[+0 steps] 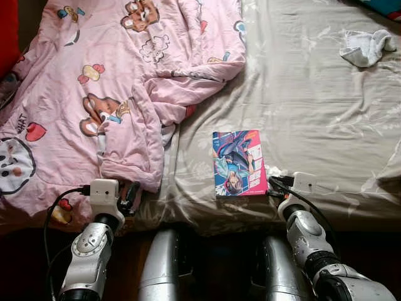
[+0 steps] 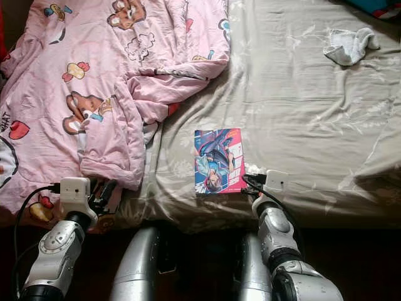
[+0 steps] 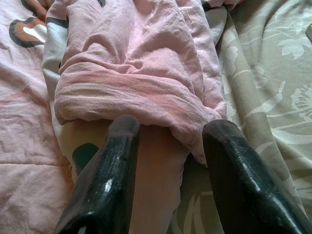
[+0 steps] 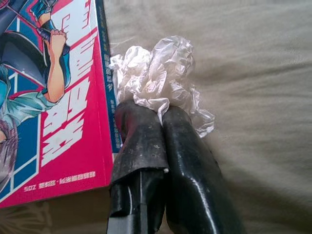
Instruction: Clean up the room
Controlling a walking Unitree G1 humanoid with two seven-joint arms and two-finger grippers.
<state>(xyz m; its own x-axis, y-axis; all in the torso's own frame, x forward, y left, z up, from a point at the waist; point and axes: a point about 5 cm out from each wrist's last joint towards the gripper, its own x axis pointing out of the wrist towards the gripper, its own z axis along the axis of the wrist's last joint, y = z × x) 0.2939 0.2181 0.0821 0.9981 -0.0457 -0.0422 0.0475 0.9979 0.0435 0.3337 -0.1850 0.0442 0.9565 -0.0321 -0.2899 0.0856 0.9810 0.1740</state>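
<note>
Right claw (image 4: 163,114): fingers pressed together, clamped on a crumpled clear plastic wrapper (image 4: 161,80). The wrapper lies on the beige bedsheet (image 1: 313,94), touching the spine edge of a comic book (image 1: 239,163). Claw sits at the near edge of the bed, just beside the book's right bottom corner.

Left claw (image 3: 168,131): fingers apart, nothing between them but cloth. The tips rest against the rolled hem of the pink blanket (image 1: 125,81), one finger (image 3: 105,175) on the blanket, the other over the sheet next to it. From the head camera this claw is at the near bed edge, under the blanket's lower fold.

Book: flat, face up, cover blue and pink-red with a drawn figure. Large white characters on the red band, not Latin script; small print along the bottom edge too fine to read. Blanket shows cartoon bears and hearts; the word "WHAT" (image 1: 20,123) is legible near a red heart.

Head views add a crumpled white cloth (image 1: 368,47) far up the bed on the right, well apart from both claws. The wrapper is plain in the right wrist view and barely visible from the head.
</note>
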